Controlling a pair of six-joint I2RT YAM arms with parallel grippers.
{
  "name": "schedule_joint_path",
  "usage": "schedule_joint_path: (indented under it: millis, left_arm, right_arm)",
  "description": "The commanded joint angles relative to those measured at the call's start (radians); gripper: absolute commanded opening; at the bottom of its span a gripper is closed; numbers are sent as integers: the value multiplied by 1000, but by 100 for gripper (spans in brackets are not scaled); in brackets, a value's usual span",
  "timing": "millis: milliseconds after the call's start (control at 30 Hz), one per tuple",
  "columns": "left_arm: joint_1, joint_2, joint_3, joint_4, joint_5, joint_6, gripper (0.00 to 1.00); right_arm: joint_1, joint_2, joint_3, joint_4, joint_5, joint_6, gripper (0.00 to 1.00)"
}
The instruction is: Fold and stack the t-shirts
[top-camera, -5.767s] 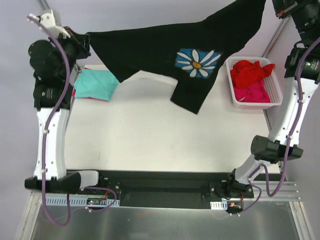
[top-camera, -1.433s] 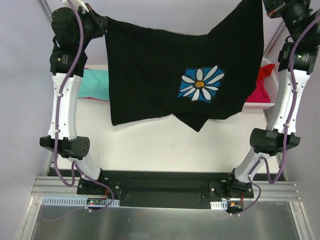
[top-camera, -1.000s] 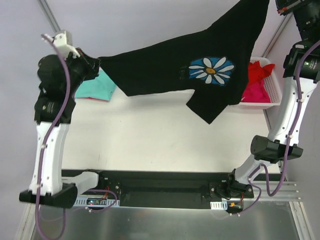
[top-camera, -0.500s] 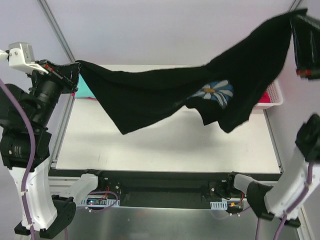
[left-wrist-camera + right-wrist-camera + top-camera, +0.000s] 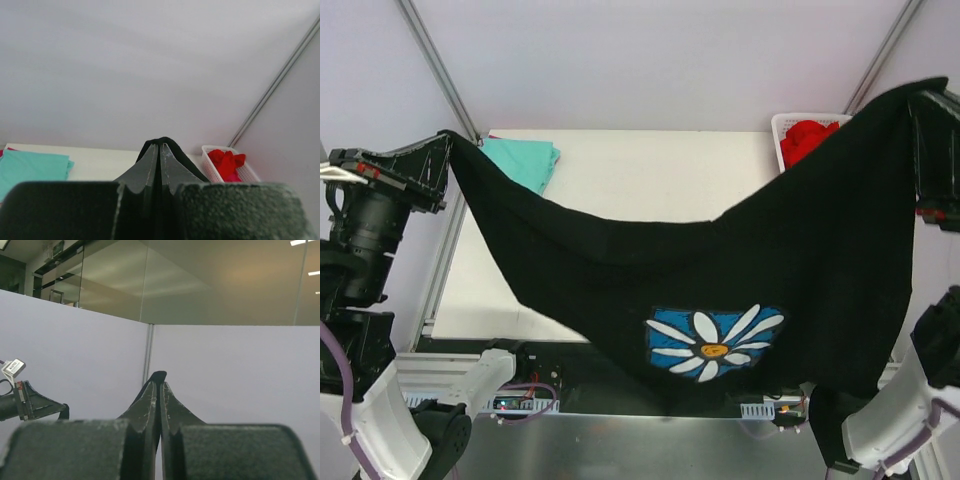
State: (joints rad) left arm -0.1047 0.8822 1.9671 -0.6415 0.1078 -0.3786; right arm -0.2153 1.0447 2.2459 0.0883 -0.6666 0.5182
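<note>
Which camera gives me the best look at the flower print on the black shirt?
Top external: the whole flower print faces it on the hanging black shirt. Both wrist views show only a pinched black edge, no print.

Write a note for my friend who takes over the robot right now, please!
The left gripper is shut on one corner of the black shirt. The right gripper is shut on another corner. The shirt hangs spread in the air between them, above the table.
The teal shirt lies flat at the far left, apparently folded. The red shirt is crumpled in the basket.
Left to do: lay the black shirt down, fold it, stack it, then do the rest.
</note>
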Motion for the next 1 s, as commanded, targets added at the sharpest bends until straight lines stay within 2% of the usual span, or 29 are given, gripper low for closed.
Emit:
schedule_joint_path:
  millis: [0,100,200,367,533,633,667,767,833,967]
  left_arm:
    - [2,110,26,35,3,6,0]
    - [2,176,-5,86,-11,20,0]
    - [2,254,-62,162,-20,29,0]
    - [0,464,-79,275,-26,32,0]
    - [3,752,106,324,-10,26,0]
    - [3,894,294,333,-2,30,0]
    - [5,923,396,333,0,32,0]
    - [5,986,533,333,6,24,0]
    - [5,963,543,341,9,12,0]
    - [2,847,428,397,20,-2,0]
  right_arm:
    - [1,106,-51,-13,19,-55,0]
    - [1,187,-68,19,4,-66,0]
    - [2,277,-126,125,-1,-37,0]
    - [19,480,-91,220,-14,-35,0]
    - [51,789,173,261,8,-11,0]
    - [57,900,289,335,58,26,0]
    - [59,905,296,350,70,31,1]
    - [67,872,258,392,94,10,0]
    - [70,835,232,421,96,-4,0]
    - [77,724,218,392,96,-61,0]
